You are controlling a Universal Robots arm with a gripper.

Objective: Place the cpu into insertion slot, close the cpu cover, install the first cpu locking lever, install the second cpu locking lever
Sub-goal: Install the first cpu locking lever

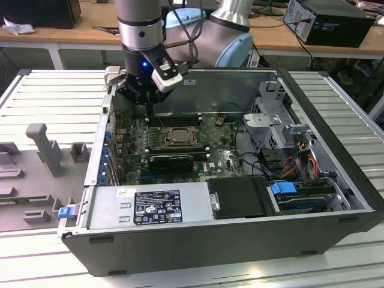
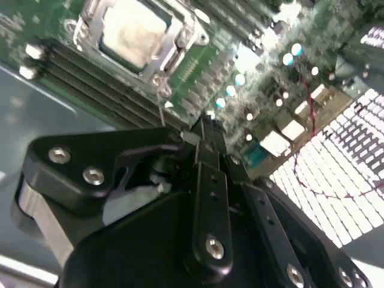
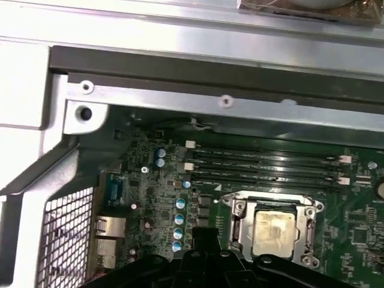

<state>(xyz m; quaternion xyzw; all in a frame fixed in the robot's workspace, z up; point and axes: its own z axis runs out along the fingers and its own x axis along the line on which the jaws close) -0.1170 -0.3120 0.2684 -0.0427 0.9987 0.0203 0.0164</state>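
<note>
Gripper: the gripper (image 2: 205,131) is clenched on nothing, tips together. It is poised over the green board (image 3: 360,240) near one end of the memory slots (image 3: 264,162), apart from the socket.
Cpu: the cpu (image 3: 273,233) lies flat and square within the insertion slot (image 3: 264,200), its silver top showing.
Cover: the cpu cover (image 3: 239,231) appears to be down, its frame ringing the chip. Whether it is fully seated I cannot tell.
Levers: their position cannot be determined.
Risk one: in my judgement, a straight descent from here would strike the memory slots or the row of blue capacitors (image 3: 179,219), since the tips sit nearer those than the socket.
Risk two: closed tips pushing on a thin lever could slip off onto the board. An unlatched cover could then lift and let the chip shift.
Markings: a black label (image 1: 157,207) with white print is on the power supply, with a small white sticker (image 1: 126,193) beside it. Wording not transcribed.
</note>
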